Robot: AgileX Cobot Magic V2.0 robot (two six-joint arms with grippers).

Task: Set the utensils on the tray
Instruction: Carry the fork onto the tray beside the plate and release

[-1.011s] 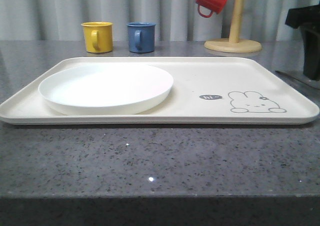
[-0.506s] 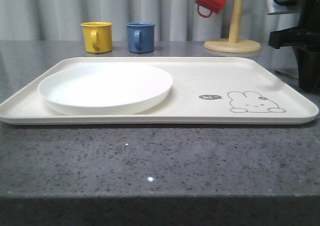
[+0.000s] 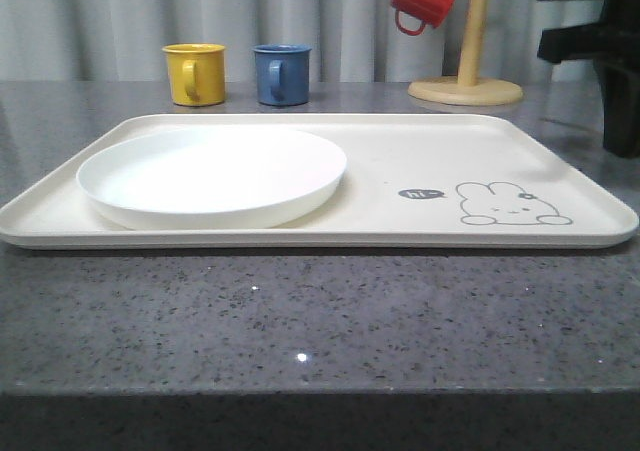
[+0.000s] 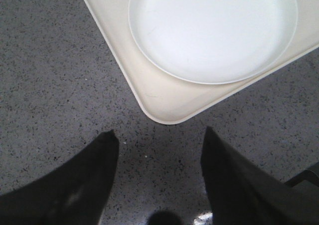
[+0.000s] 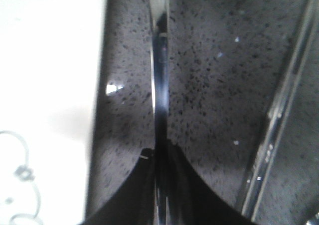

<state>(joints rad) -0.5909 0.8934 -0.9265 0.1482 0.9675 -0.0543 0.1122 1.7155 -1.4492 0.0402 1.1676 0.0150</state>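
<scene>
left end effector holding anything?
No. The left end effector is open over bare counter, just off the tray corner.

Grey speckled counter [image 3: 320, 321], tray [image 3: 400, 171], mugs [image 3: 195, 73], mug stand [image 3: 466, 91]

left pincer [image 4: 157, 137] agape; right pincer [image 5: 160, 157] clamped.

The large cream rectangular tray [image 3: 400, 151] with rounded corners and a low rim lies flat on the worktop [image 3: 300, 321], a grey rabbit drawn near one corner. A slim shiny silver metal utensil [image 5: 160, 85] is pinched between the right tool's [image 5: 160, 185] fingers, just beside the tray's edge. Another silver piece [image 5: 279, 110] lies on the worktop nearby.
</scene>
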